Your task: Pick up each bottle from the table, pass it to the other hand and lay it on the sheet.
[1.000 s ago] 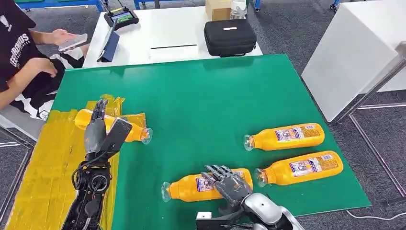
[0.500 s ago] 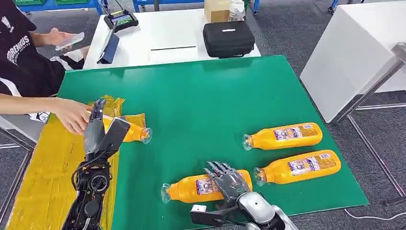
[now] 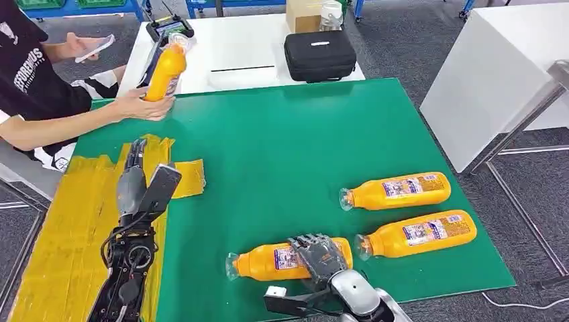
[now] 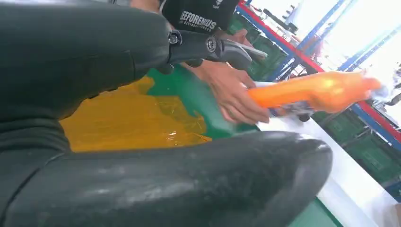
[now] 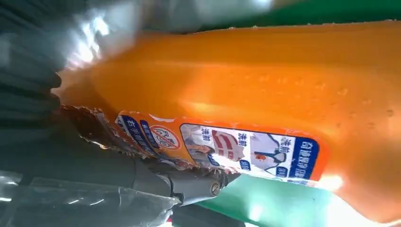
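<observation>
An orange bottle [image 3: 268,263] [image 5: 265,80] lies on its side near the front edge of the green mat [image 3: 282,147]. My right hand [image 3: 319,255] lies over its labelled middle with the fingers curled around it. Two more orange bottles [image 3: 396,191] [image 3: 419,235] lie side by side at the right. My left hand [image 3: 144,188] [image 4: 142,142] hovers open over the yellow sheet [image 3: 74,228] [image 4: 123,118], holding nothing. A person's hand [image 3: 137,106] [image 4: 231,92] holds a fourth orange bottle [image 3: 165,70] [image 4: 312,92] upright above the mat's far left corner.
The person [image 3: 33,87] sits at the far left, holding a phone in the other hand. Behind the mat a white table carries a black case [image 3: 321,52] and a controller [image 3: 164,27]. Another white table [image 3: 496,74] stands at the right.
The person reached in, took the bottle off the sheet by my left hand and lifted it to the far left. My right hand's fingers closed down onto the near bottle.
</observation>
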